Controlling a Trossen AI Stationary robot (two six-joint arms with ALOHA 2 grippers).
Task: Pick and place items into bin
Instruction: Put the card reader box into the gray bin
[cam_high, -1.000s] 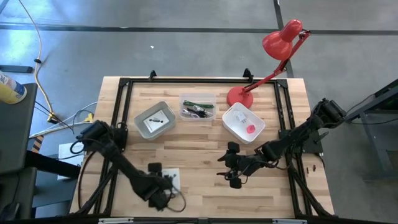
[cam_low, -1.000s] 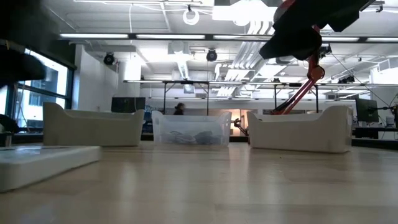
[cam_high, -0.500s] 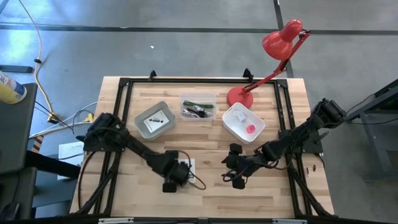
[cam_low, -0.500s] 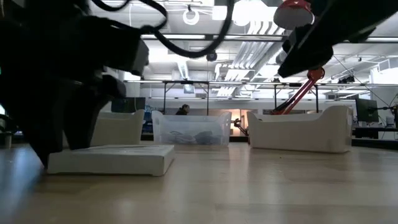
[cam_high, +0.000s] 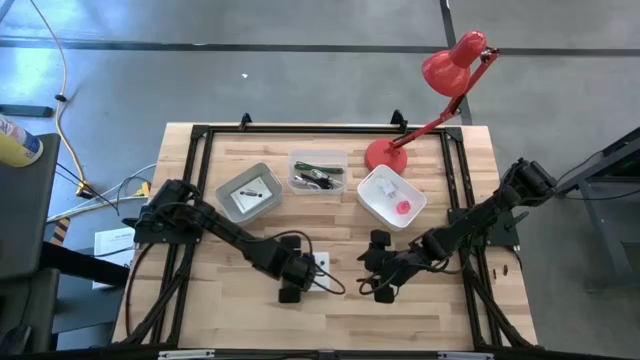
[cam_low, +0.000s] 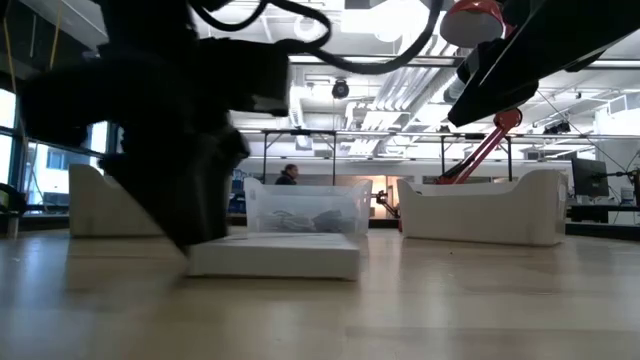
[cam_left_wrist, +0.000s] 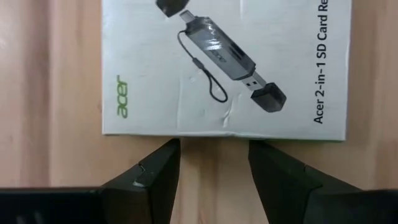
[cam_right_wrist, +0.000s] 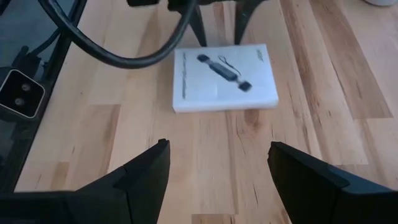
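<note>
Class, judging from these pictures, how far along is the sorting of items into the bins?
Done: the three bins already hold small items. In hand: the left gripper, jaws open, sits at the white card-reader box on the table, not gripping it. Left: that box needs binning.

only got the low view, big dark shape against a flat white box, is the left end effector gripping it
Observer: No. The left wrist view shows the left end effector open, with the white box lying just ahead of its fingertips, not between them.
Operator: what's the box
Observer: Its top reads Acer 2-in-1 SD card reader, with a picture of the reader.
Operator: and the right arm
Observer: The right end effector is open too. It faces the box from the opposite side, with bare table between them.
</note>
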